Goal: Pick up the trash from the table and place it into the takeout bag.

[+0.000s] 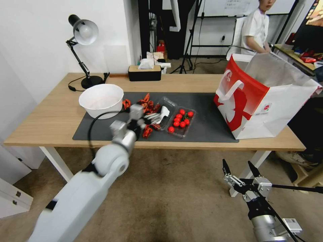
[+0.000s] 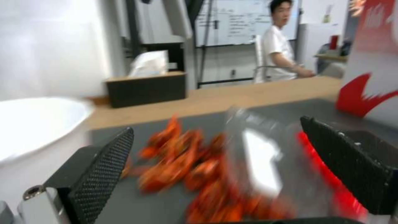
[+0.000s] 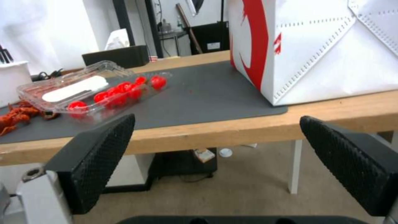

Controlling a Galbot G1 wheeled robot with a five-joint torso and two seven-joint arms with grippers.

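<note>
The trash I see is a pile of red crayfish shells (image 1: 148, 104) (image 2: 178, 165) (image 3: 14, 116) on the dark mat, between the white bowl and the clear tray. My left gripper (image 1: 155, 117) (image 2: 215, 129) hangs low over the near side of the pile, open, with the shells and the tray's lid between its spread fingers and nothing held. The takeout bag (image 1: 255, 101) (image 3: 315, 46) (image 2: 369, 62) stands open and upright at the mat's right end, red and white with a foil lining. My right gripper (image 1: 237, 164) (image 3: 216, 119) waits open below the table's front edge, near the bag.
A big white bowl (image 1: 101, 99) (image 2: 33, 124) stands left of the shells. A clear tray of cherry tomatoes (image 1: 181, 121) (image 3: 116, 90) lies open to their right. A desk lamp (image 1: 84, 33) and a black tissue box (image 1: 144, 72) (image 2: 145, 88) stand at the back.
</note>
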